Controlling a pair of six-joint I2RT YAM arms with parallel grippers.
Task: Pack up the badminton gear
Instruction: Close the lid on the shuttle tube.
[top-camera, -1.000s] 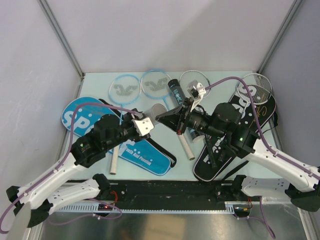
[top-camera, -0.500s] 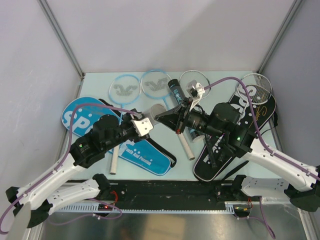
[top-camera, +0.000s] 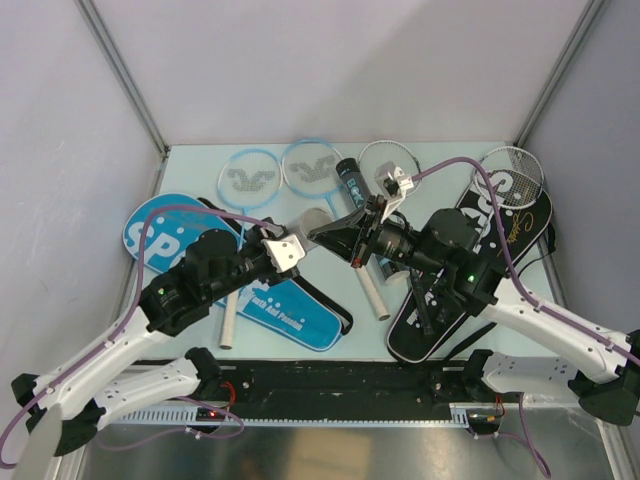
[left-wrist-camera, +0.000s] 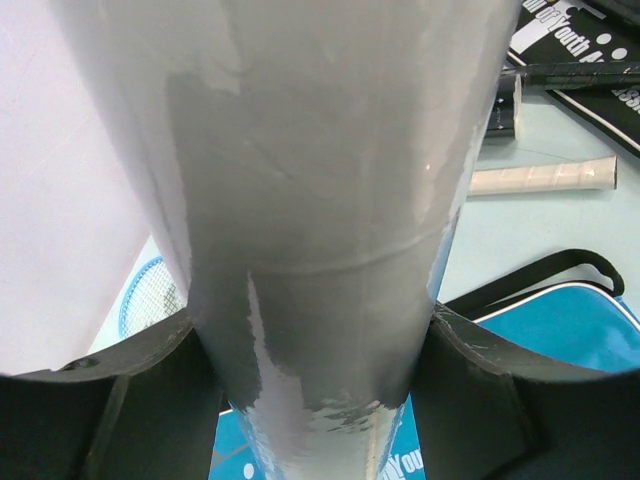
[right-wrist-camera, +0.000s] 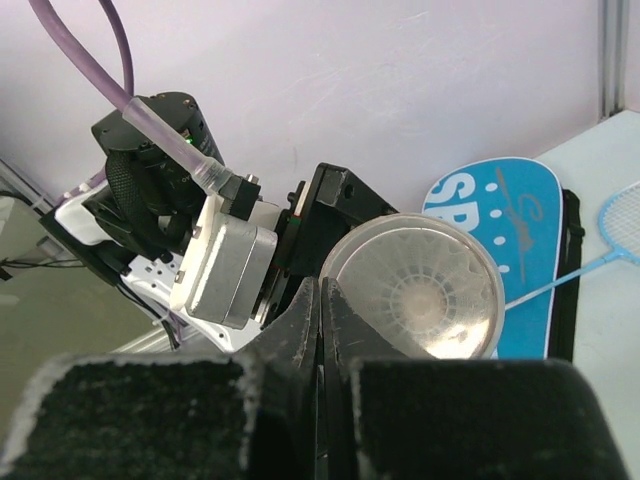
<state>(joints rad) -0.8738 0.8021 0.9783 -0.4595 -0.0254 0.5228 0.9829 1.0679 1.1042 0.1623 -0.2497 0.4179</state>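
Pale green desk (top-camera: 190, 165) between white walls, badminton gear scattered all over it. Left tool (top-camera: 297, 241) is spread wide and clamped around the translucent white plastic tube (top-camera: 316, 218), holding it up off the desk at centre. In the left wrist view the tube fills the frame, black fingers (left-wrist-camera: 110, 410) pressing both sides. Right tool (top-camera: 328, 232) is pinched fully closed, its tips just in front of the tube's round mouth, where a white feather shuttlecock (right-wrist-camera: 415, 292) shows inside. Two light-blue-framed rackets (top-camera: 248, 178) lie at the back. Blue racket cover (top-camera: 290, 312) lies left, black racket cover (top-camera: 465, 280) right.
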